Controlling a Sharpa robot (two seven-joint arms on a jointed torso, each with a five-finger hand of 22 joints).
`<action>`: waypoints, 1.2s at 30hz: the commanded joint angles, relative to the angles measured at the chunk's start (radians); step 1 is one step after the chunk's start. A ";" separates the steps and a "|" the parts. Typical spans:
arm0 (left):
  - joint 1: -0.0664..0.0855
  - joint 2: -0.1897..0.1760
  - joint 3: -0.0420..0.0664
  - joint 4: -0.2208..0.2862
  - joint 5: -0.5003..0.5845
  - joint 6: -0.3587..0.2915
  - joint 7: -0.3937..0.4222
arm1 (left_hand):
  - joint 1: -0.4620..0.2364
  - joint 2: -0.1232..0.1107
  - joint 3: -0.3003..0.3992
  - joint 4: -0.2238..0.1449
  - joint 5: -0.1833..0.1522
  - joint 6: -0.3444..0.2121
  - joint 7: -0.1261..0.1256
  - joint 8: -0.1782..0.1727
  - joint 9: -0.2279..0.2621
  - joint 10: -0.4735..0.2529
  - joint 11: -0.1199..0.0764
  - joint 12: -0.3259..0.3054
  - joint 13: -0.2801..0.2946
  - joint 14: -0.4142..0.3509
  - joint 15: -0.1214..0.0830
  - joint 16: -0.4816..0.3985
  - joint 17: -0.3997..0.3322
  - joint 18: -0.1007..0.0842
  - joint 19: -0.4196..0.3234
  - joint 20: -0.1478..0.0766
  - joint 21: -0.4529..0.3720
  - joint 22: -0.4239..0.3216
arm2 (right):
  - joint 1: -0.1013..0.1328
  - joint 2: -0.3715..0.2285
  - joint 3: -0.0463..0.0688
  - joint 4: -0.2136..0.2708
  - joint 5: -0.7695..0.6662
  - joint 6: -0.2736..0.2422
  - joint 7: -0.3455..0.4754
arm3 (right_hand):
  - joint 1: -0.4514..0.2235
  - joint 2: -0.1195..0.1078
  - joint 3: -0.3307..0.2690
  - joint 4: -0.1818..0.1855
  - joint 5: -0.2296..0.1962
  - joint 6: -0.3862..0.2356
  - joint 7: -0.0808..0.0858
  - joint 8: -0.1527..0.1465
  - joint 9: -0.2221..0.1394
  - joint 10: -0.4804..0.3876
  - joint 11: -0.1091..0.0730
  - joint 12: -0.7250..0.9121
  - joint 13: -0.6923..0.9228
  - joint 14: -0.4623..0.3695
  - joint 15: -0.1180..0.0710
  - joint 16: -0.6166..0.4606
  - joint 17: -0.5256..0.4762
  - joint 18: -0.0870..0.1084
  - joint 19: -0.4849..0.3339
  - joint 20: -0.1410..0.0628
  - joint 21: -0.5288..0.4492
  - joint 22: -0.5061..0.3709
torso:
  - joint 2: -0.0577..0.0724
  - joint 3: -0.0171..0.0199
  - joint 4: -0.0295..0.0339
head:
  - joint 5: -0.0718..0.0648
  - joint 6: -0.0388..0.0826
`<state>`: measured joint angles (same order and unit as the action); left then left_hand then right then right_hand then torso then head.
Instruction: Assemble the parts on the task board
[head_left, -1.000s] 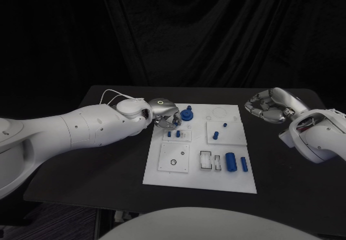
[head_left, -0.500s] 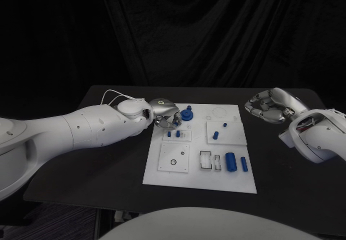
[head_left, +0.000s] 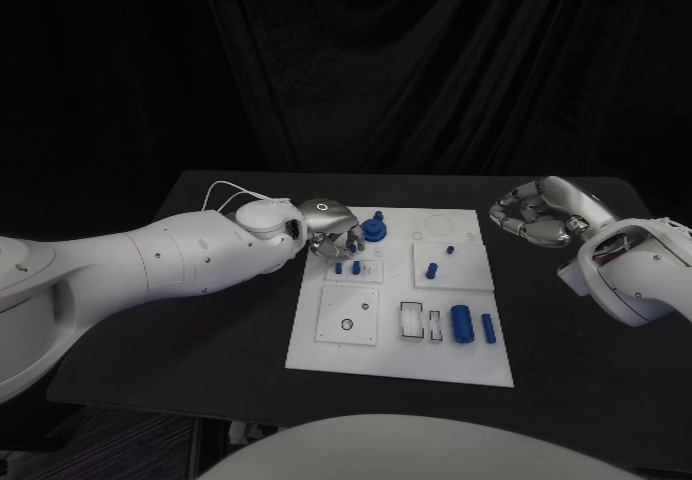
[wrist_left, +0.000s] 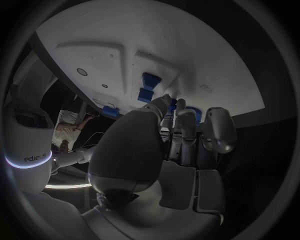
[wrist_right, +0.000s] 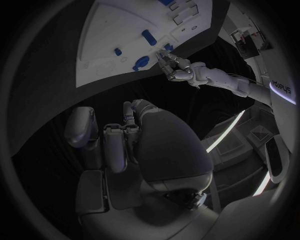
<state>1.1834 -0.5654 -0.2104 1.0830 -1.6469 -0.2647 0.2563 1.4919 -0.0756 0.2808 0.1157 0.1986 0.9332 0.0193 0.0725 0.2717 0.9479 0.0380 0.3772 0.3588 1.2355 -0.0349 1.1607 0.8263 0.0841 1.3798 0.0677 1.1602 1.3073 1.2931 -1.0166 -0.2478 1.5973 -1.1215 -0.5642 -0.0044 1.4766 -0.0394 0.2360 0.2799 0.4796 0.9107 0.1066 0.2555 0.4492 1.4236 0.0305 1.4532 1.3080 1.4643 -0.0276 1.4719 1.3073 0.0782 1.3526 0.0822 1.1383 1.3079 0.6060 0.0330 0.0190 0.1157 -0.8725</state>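
Table: a black table (head_left: 216, 330) was seen, with the white task board (head_left: 397, 355) laid at its middle, long side running from the far edge toward the near edge.

Left hand: the left hand (head_left: 330, 232) was held over the board's far left corner, fingers curled downward beside the round blue part (head_left: 374, 231). Whether anything was pinched between its fingers could not be told; in the left wrist view the fingers (wrist_left: 181, 125) were bunched close together just above the board.

Right hand: the right hand (head_left: 537, 212) was held off the board, above the table beyond the board's far right corner, fingers curled inward with nothing seen in them.

Round blue part: stood upright near the board's far edge, left of centre, just beside the left hand.

Small pegs: two small blue pegs (head_left: 348, 268) were stood side by side in a narrow oblong plate near the board's left edge.

Other pegs: two blue pegs, one small and one taller, were stood in the plate toward the right edge.

Cylinders: a thick blue cylinder (head_left: 462, 324) and a thinner one (head_left: 489, 328) were laid side by side near the right edge, toward the near end.
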 joint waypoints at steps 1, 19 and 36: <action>-0.003 0.000 0.000 0.004 0.001 0.016 0.004 | -0.008 -0.009 0.003 0.006 -0.009 -0.026 -0.010 -0.010 -0.005 -0.013 0.003 -0.010 0.003 -0.015 0.002 -0.013 -0.018 0.004 -0.012 0.003 -0.013 0.145 | -0.002 0.000 0.001 0.001 -0.002 0.009 -0.019 | 0.007 -0.001 0.007 0.000 0.006 -0.006 0.001 0.005 0.001 -0.004 0.000 -0.005 0.124 0.051 -0.003 -0.006 0.164 0.017 -0.002 -0.003 -0.005 0.133 | 0.000 0.0001 0.0000 | 0.001 0.000; -0.005 -0.061 0.000 0.011 -0.153 -0.233 -0.109 | -0.041 -0.029 -0.011 0.023 -0.094 -0.265 -0.108 -0.011 -0.076 -0.132 0.025 -0.081 0.004 -0.060 0.025 -0.048 -0.087 0.015 -0.041 0.024 -0.082 0.131 | -0.002 -0.012 0.001 0.008 -0.002 0.015 -0.025 | 0.009 -0.001 0.008 -0.001 0.007 -0.007 0.001 0.006 0.002 -0.005 0.000 -0.006 0.122 0.051 -0.003 -0.007 0.163 0.017 -0.003 -0.003 -0.008 0.133 | 0.000 -0.0002 0.0012 | 0.001 0.000; -0.004 -0.246 0.000 0.117 0.667 -0.351 0.232 | -0.145 0.054 -0.084 0.121 -0.009 -0.197 -0.004 -0.002 -0.112 -0.454 0.079 -0.026 -0.030 -0.700 0.137 -0.772 -0.477 0.033 -0.860 0.086 -1.075 -0.193 | 0.024 -0.011 0.001 0.024 -0.063 0.046 -0.020 | 0.040 -0.038 0.018 -0.023 0.007 0.000 0.003 0.022 0.010 -0.131 0.001 -0.108 0.024 0.077 -0.004 0.038 0.203 -0.006 0.062 -0.006 0.107 0.169 | -0.002 -0.0017 0.0022 | 0.016 0.000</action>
<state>1.1800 -0.8008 -0.2117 1.1689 -1.3688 -0.6121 0.2941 1.3701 -0.0276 0.2085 0.2161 0.1995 0.7340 0.0021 0.0674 0.1606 0.5156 0.1054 0.3525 0.3358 0.5778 0.0943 0.4209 0.3627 0.1291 0.5846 0.1504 0.1337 1.1370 1.3064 -1.0313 -0.2486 1.6161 -1.1378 -0.5503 -0.0174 1.5077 -0.0706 0.2513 0.2634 0.4803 0.9093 0.1080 0.2744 0.4580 1.3195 0.0312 1.3668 1.3081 1.4643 -0.0276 1.4982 1.3073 0.0782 1.3989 0.0769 1.2168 1.3075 0.6046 0.0317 0.0197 0.1318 -0.8725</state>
